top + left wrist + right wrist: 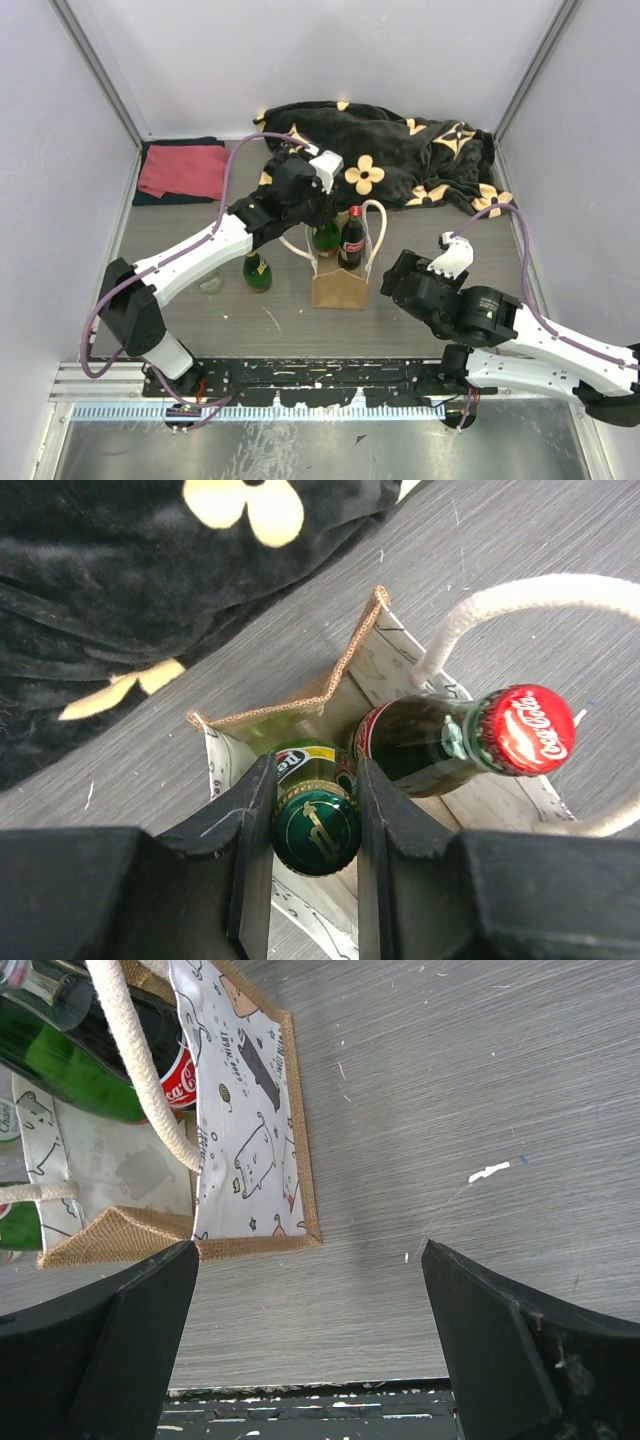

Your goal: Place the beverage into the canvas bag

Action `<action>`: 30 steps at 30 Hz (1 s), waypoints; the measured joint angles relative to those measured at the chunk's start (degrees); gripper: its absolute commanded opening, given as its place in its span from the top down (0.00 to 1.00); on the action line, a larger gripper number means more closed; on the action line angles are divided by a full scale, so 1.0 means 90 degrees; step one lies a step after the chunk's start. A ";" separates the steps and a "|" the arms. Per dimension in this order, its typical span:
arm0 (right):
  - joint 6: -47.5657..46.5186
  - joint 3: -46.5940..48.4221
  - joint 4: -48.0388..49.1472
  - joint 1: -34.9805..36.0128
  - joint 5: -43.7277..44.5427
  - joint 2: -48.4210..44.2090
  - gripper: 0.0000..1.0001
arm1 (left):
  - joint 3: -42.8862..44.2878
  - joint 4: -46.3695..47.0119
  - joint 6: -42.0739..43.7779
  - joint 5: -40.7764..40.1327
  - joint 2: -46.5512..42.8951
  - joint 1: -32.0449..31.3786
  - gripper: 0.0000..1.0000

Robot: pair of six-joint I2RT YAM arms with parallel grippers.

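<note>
The black flowered blanket (400,150), heaped at the far side of the counter (200,325), has no part in the job. The canvas bag (338,288) stands upright at mid-counter, in front of the blanket, and the work is well along. A red-capped cola bottle (352,240) stands inside the bag, neck above the rim. Beside it, a green bottle (316,830) is in the bag's mouth, and the left pincer (315,772) is clamped narrow on its capped neck. Whether its base has reached the bottom is hidden. By my reading, what is left is to let go and lift clear. The right pincer (308,1255) hangs wide and empty, just beside the bag.

Counted:
- 1 counter
- 1 blanket
- 2 arms, each with 1 pincer
- 2 folded cloths at the far left, a red cloth (185,170) on a dark cloth (150,198)
- 1 bag with 2 rope handles (520,590)
- 3 bottles: 2 at the bag and 1 spare green bottle (258,272) standing on the counter to its left, perhaps due to follow

A pale object under the left arm is too obscured to name.
</note>
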 measured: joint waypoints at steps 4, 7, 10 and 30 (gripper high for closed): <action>0.0000 0.0002 0.0000 0.0000 0.0000 0.0134 0.00 | -0.0216 0.0289 0.0056 -0.0058 0.0124 -0.0022 1.00; -0.0005 0.0000 0.0032 0.0000 0.0000 0.0265 0.00 | -0.0362 0.0512 0.0066 -0.0100 0.0189 -0.0029 1.00; -0.0027 0.0000 0.0109 0.0000 -0.0002 0.0398 0.00 | -0.0593 0.0797 0.0061 -0.0138 0.0202 -0.0041 1.00; -0.0073 0.0000 0.0211 0.0000 -0.0002 0.0571 0.00 | -0.1154 0.1603 0.0058 -0.0277 0.0321 -0.0095 0.36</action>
